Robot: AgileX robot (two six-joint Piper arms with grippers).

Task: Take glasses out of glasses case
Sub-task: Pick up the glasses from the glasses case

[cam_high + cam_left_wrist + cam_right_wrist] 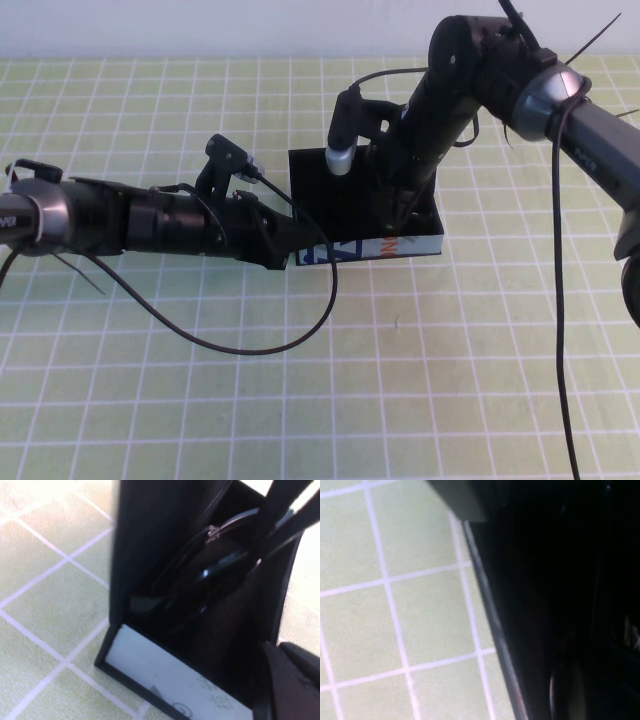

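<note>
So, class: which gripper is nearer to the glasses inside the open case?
Right. The right gripper reaches down into the glasses case, shut at the glasses. The left gripper is at the case's left front end, outside it.

We see the glasses case (pixel 420 243) open mid-table on the green grid cloth, a black rectangular box, front side white with blue and orange print. Inside we spot the glasses (pixel 215 572): glossy black frame, dark lens, lying in the black interior, partly hidden.
</note>
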